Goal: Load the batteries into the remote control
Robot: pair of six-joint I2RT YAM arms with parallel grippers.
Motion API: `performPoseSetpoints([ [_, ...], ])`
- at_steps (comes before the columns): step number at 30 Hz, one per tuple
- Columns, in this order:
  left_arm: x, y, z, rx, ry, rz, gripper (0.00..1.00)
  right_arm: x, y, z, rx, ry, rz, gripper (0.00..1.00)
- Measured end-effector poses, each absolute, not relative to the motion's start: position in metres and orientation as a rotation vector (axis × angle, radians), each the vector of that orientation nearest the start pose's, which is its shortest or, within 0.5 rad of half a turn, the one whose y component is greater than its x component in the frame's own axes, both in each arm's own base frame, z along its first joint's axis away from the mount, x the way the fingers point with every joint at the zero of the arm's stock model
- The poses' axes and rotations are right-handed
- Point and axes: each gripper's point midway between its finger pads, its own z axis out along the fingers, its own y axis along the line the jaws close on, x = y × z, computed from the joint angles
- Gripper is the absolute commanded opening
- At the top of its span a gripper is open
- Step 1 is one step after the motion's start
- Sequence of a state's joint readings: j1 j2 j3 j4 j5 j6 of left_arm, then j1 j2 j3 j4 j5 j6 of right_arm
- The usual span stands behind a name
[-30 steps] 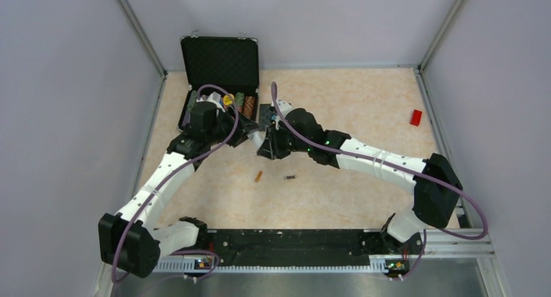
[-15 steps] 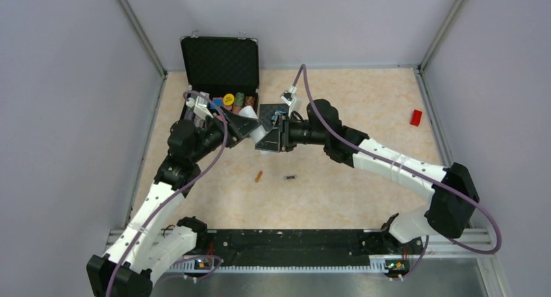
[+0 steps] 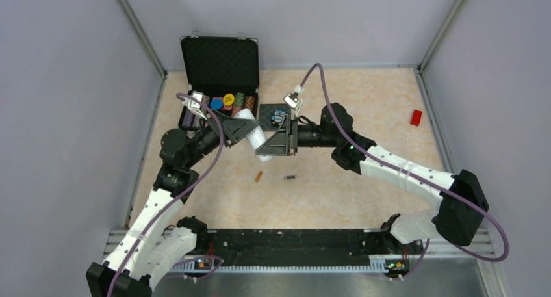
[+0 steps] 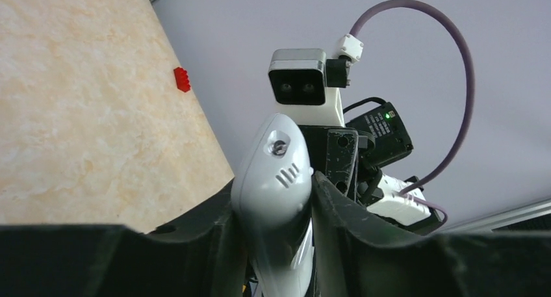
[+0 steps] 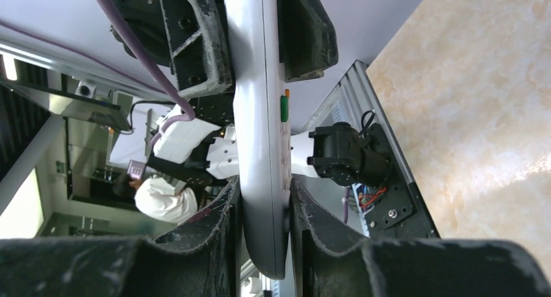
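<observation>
The white remote control point(image 3: 254, 133) hangs in the air between both grippers, above the floor near the case. My left gripper point(image 3: 239, 127) is shut on its upper end; the left wrist view shows the remote's rounded end point(image 4: 276, 180) clamped between the fingers. My right gripper point(image 3: 271, 145) is shut on the lower end; the right wrist view shows the remote point(image 5: 260, 134) edge-on between its pads, with small buttons along one side. The orange-copper battery point(image 3: 258, 176) and the dark battery point(image 3: 290, 177) lie on the floor below, apart from each other.
An open black case point(image 3: 219, 64) with coloured items stands at the back left. A dark square tile point(image 3: 273, 112) lies beside it, behind the right gripper. A small red block point(image 3: 416, 117) lies at the far right, also in the left wrist view point(image 4: 182, 79).
Both arms have risen and swung so the grippers now face each other, lifting the remote a little and tilting it. The batteries have not moved.
</observation>
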State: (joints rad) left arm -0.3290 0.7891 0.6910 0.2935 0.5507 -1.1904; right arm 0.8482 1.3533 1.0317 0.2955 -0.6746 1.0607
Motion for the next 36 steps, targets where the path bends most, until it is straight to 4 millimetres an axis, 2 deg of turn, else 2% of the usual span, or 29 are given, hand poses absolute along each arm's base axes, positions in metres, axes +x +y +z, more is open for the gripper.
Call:
performPoseSetpoints([
  [2,0.227,-0.211,0.361,-0.149,1.610,-1.605,0.28,0.160,0.390,0.327,-0.441,1.956,1.919,0.15],
  [3,0.225,-0.211,0.361,-0.150,1.611,-1.615,0.19,0.158,0.389,0.327,-0.441,1.956,1.926,0.17],
  [4,0.223,-0.212,0.362,-0.142,1.607,-1.629,0.04,0.157,0.388,0.325,-0.444,1.960,1.933,0.20],
  [5,0.221,-0.213,0.363,-0.133,1.608,-1.636,0.00,0.156,0.388,0.325,-0.447,1.960,1.940,0.26],
  [6,0.220,-0.213,0.363,-0.130,1.610,-1.640,0.00,0.156,0.388,0.325,-0.447,1.961,1.944,0.33],
  [8,0.219,-0.214,0.362,-0.123,1.617,-1.640,0.00,0.155,0.388,0.325,-0.440,1.970,1.947,0.53],
  [9,0.219,-0.214,0.361,-0.112,1.619,-1.633,0.00,0.156,0.388,0.323,-0.425,1.986,1.946,0.60],
  [11,0.219,-0.214,0.353,-0.090,1.646,-1.601,0.00,0.159,0.387,0.319,-0.392,2.011,1.925,0.70],
  [13,0.221,-0.213,0.343,-0.079,1.680,-1.546,0.00,0.166,0.385,0.314,-0.329,2.044,1.878,0.76],
  [15,0.226,-0.209,0.336,-0.075,1.701,-1.479,0.00,0.172,0.379,0.312,-0.257,2.063,1.825,0.76],
  [18,0.234,-0.201,0.330,-0.072,1.701,-1.366,0.00,0.181,0.363,0.313,-0.137,2.064,1.727,0.69],
  [21,0.244,-0.191,0.327,-0.085,1.672,-1.254,0.00,0.190,0.346,0.320,-0.011,2.035,1.644,0.56],
  [24,0.253,-0.183,0.329,-0.120,1.641,-1.195,0.00,0.197,0.337,0.321,0.082,2.016,1.603,0.45],
  [32,0.278,-0.159,0.338,-0.286,1.544,-1.089,0.00,0.217,0.336,0.311,0.269,2.017,1.530,0.46],
  [36,0.288,-0.152,0.337,-0.365,1.529,-1.069,0.00,0.225,0.343,0.304,0.320,2.035,1.527,0.41],
])
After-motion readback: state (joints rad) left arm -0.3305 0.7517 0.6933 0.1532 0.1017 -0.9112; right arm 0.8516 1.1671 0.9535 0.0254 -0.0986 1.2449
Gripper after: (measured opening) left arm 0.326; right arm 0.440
